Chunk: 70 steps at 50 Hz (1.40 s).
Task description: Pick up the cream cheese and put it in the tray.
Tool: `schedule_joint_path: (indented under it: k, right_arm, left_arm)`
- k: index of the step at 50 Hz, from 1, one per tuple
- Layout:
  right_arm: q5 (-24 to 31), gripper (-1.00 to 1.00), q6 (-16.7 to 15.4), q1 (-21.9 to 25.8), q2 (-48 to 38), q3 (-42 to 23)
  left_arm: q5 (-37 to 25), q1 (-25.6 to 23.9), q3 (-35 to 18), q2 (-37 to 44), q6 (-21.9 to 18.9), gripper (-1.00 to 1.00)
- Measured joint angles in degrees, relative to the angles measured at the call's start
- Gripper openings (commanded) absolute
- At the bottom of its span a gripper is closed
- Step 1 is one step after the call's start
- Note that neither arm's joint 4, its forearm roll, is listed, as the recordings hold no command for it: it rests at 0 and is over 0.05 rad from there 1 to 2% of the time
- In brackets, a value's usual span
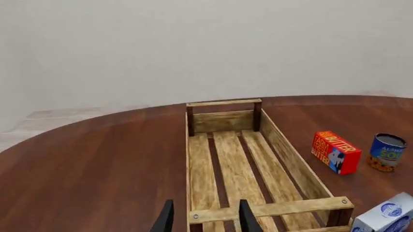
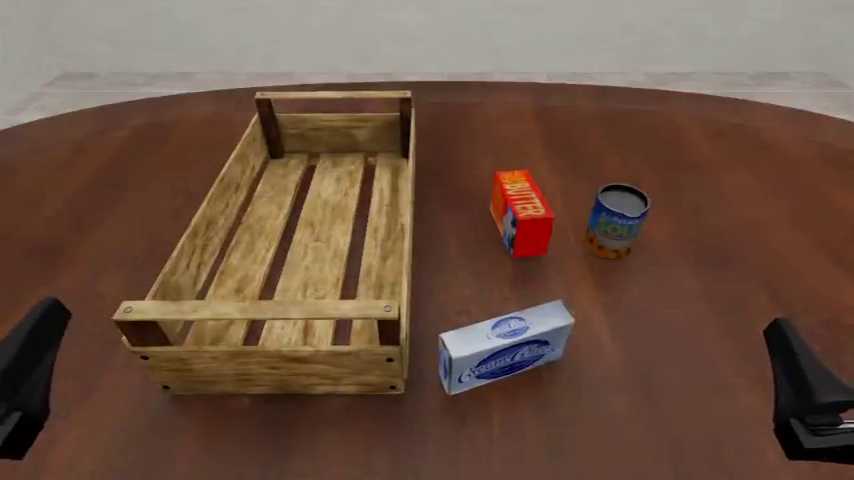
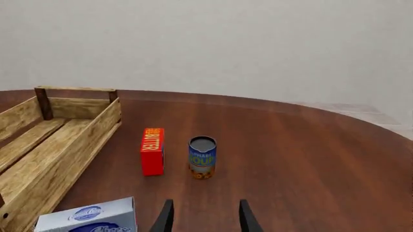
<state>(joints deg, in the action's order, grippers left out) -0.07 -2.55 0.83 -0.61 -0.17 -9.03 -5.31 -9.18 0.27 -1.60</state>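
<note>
The cream cheese (image 2: 506,346) is a pale blue-white box with a dark blue oval logo, lying on the table just right of the tray's near corner; it also shows in the left wrist view (image 1: 386,215) and the right wrist view (image 3: 90,217). The tray (image 2: 214,228) is a long wooden slatted crate, empty, on the left half of the table, also visible as the tray (image 1: 284,151) and the tray (image 3: 71,143). My left gripper (image 1: 202,218) is open at the near left, just left of the tray's near end. My right gripper (image 3: 203,216) is open at the near right, well clear of the cream cheese.
A red-orange butter box (image 2: 522,212) stands beyond the cream cheese, with a blue can (image 2: 617,221) to its right. The round dark wooden table (image 2: 694,150) ends at a pale floor and wall behind.
</note>
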Motion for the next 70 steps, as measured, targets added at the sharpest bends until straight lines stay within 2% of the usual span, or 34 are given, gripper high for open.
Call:
schedule_joint_path:
  k: [13,28,37,46,58,70]
  right_arm:
    - [-0.08,1.0,-0.28,0.13,-0.18,0.06]
    - [-0.42,1.0,-0.01,0.27,-0.65,0.08]
    - [-0.43,1.0,0.02,0.27,-0.73,0.08]
    - [-0.34,1.0,0.18,0.28,-0.65,0.09]
    - [-0.22,1.0,0.31,0.35,-0.5,0.1]
    - [-0.18,1.0,0.5,0.46,-0.32,0.09]
  left_arm:
    - [-5.27,-5.27,-6.94,2.53,0.09,1.0]
    - [-2.89,-16.07,-13.36,14.1,-1.81,1.0]
    - [-0.5,-20.91,-16.87,22.06,-3.57,1.0]
    - [1.14,-26.87,-20.64,29.66,-2.17,1.0]
    - [0.58,-32.38,-26.96,38.51,-2.64,1.0]
    - [0.68,-36.32,-30.33,47.56,-2.77,1.0]
